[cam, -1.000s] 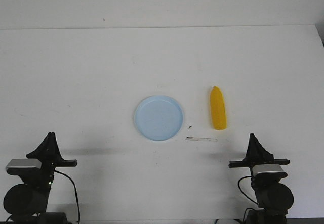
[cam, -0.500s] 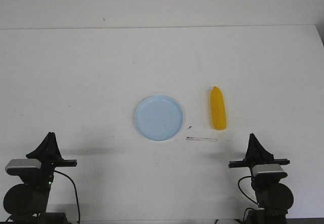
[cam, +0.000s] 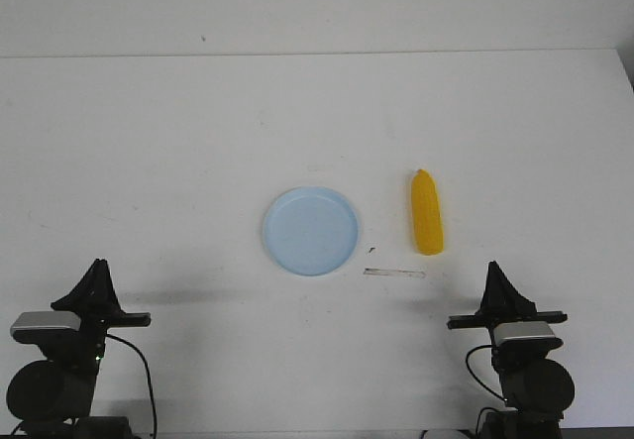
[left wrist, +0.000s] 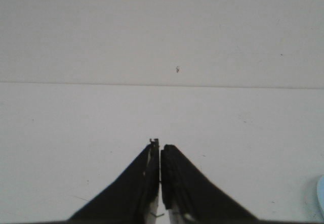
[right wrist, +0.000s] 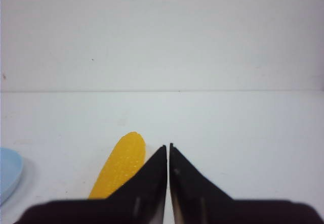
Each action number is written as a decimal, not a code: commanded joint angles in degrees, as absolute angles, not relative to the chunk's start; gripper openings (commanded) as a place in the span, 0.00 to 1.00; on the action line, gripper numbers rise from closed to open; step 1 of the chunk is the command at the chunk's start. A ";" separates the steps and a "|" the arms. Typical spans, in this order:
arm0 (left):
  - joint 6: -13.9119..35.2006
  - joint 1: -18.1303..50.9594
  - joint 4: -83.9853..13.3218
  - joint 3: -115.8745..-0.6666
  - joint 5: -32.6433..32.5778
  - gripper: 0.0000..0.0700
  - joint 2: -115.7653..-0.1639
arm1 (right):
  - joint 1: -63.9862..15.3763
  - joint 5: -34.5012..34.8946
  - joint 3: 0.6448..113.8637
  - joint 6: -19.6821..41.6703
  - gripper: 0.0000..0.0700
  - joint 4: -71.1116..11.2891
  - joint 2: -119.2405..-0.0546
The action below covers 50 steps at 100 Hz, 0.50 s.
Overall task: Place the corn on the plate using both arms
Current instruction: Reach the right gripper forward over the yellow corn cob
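White surface; corn lies flat just right of the plate, apart. Left gripper and right gripper: jaws closed, empty, parked near; reach not begun.

Lab: bare white table

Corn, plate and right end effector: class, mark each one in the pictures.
corn [cam: 427, 213], front view, middle of the cob.
plate [cam: 310, 231], front view, bare centre.
right end effector [right wrist: 168, 147], right wrist view, between the closed fingertips.
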<state>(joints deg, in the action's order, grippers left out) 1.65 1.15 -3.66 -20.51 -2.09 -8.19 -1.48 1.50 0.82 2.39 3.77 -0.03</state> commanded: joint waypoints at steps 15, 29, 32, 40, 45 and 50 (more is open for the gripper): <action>2.00 1.04 -2.90 -20.93 -2.09 0.00 -8.10 | -1.54 1.30 0.73 2.76 0.01 9.19 -0.05; 2.00 1.04 -2.90 -20.93 -2.09 0.00 -8.12 | -1.54 -0.73 0.73 3.20 0.01 11.42 -0.05; 2.00 1.04 -2.90 -20.93 -2.09 0.00 -8.10 | -1.54 -0.89 0.73 3.18 0.01 11.40 -0.05; 2.00 1.04 -2.90 -20.93 -2.09 0.00 -8.10 | -1.61 -0.21 0.80 3.18 0.01 11.35 -0.08; 2.00 1.04 -2.90 -20.93 -2.09 0.00 -8.10 | -1.72 1.13 0.84 3.18 0.01 11.27 -0.23; 2.00 1.04 -2.90 -20.93 -2.09 0.00 -8.10 | -1.93 2.57 1.02 3.18 0.01 11.25 -0.93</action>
